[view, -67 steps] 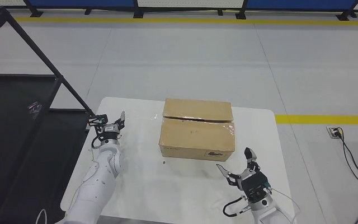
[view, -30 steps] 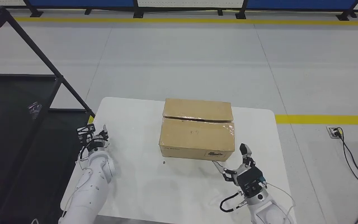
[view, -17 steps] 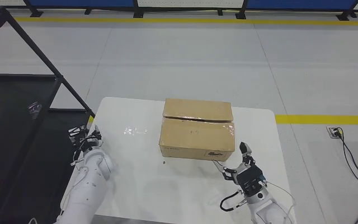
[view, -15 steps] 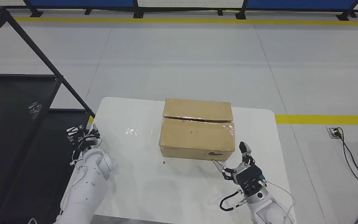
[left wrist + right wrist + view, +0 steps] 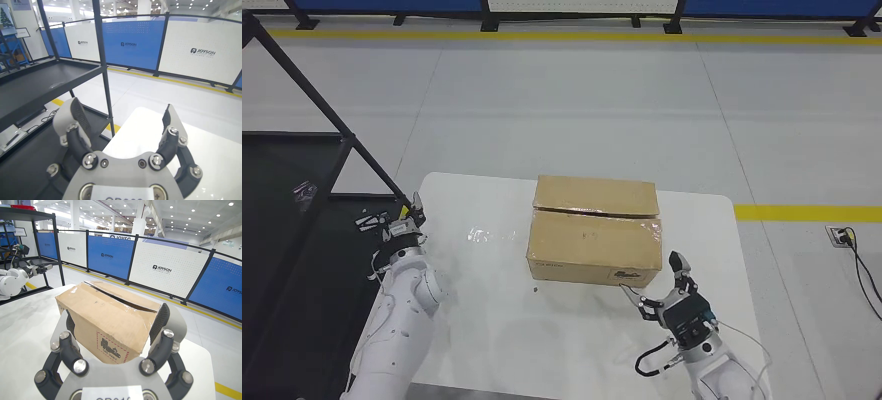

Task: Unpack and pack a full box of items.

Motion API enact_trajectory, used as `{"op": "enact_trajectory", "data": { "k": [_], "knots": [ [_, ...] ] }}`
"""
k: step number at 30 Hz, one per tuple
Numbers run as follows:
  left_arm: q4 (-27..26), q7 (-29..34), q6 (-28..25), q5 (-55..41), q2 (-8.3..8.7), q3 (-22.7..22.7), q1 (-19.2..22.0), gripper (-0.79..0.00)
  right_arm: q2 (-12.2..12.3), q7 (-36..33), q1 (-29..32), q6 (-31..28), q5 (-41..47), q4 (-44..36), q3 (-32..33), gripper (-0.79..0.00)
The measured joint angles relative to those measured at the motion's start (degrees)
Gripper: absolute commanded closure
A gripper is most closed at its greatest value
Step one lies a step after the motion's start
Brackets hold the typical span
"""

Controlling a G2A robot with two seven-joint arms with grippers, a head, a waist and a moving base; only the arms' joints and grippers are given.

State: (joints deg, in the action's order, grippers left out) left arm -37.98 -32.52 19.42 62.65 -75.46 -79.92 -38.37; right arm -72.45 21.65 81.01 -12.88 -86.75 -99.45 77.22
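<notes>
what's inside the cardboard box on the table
The two top flaps of the cardboard box lie nearly shut, leaving only a narrow dark gap. Nothing shows through it; the flaps cover whatever is inside.

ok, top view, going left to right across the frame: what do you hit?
Black shelf rack → left gripper, open → cardboard box → right gripper, open, by the box's near right corner → floor socket.
</notes>
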Motion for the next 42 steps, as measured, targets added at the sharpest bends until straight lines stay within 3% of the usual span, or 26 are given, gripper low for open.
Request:
{"op": "enact_trajectory", "data": {
  "k": [6, 12, 22, 26, 30, 33, 42],
  "knots": [
    [-1.0, 1.6, -1.6, -0.2, 0.15, -0.1, -0.5, -0.785, -0.3, -2.9, -3.9, -4.6, 10.4, 3.3, 0.8, -0.785],
    [-9.0, 13.0, -17.2, 0.2, 2.35, -3.4, -3.9, -0.785, -0.1, -9.5, -9.3, -13.9, 26.5, 8.0, 4.3, -0.785],
    [-26.6, 30.4, -44.4, 0.2, 6.22, -9.8, -12.9, -0.785, 1.1, -30.3, -17.0, -26.8, 54.5, 16.0, 8.7, -0.785],
    [-30.7, 37.0, -53.8, -3.4, 7.05, -10.9, -14.6, -0.785, 1.8, -37.5, -19.1, -29.1, 64.1, 18.4, 10.0, -0.785],
    [-31.7, 45.2, -62.0, -11.5, 7.60, -11.2, -14.7, -0.785, 2.3, -41.0, -20.1, -27.2, 67.7, 18.8, 11.3, -0.785],
    [-32.1, 50.0, -62.2, -15.4, 7.99, -12.3, -14.0, -0.785, 2.3, -41.1, -20.1, -27.1, 67.5, 18.7, 11.3, -0.785],
    [-32.2, 50.0, -61.4, -15.7, 7.91, -11.8, -14.3, -0.785, 2.2, -40.2, -20.1, -26.0, 66.5, 19.0, 11.3, -0.785]
  ]
}}
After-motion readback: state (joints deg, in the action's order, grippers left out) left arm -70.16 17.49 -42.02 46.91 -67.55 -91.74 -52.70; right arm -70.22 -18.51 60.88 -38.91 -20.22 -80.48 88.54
